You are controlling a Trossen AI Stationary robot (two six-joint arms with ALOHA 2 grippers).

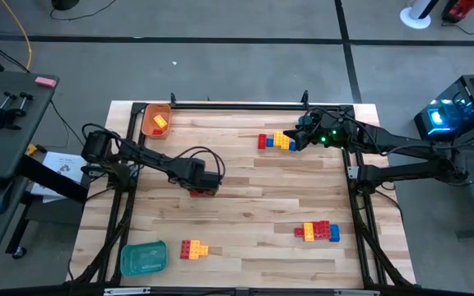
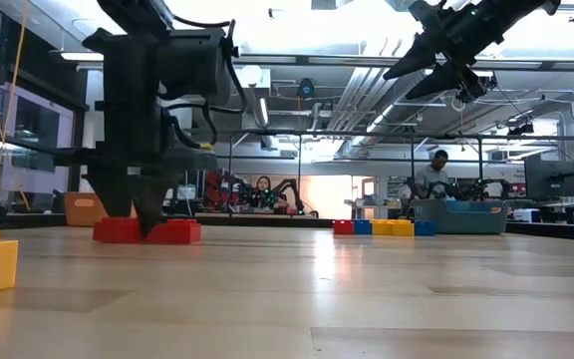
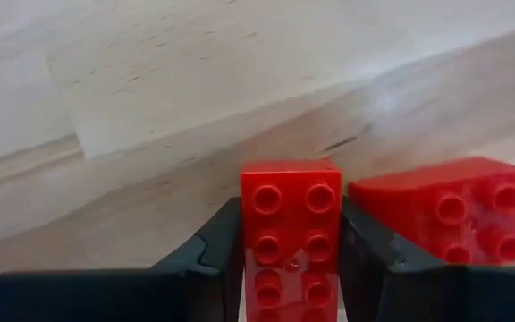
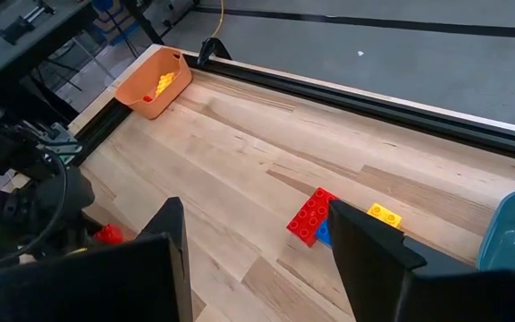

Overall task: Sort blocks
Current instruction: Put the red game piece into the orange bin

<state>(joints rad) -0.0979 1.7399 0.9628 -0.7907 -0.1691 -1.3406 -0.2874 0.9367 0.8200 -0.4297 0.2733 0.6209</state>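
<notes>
Sorting barely begun: left hand (image 3: 291, 268) clamped on a red block (image 3: 291, 224) mid-table; right hand (image 4: 257, 241) apart, hovering; three block clusters (image 1: 318, 232) remain

3 trays (image 1: 155, 120) on the table (image 1: 245, 214), 2 arms (image 1: 146, 160), 4 clusters of blocks (image 1: 277, 141), 2 people (image 2: 263, 193) behind.
</notes>
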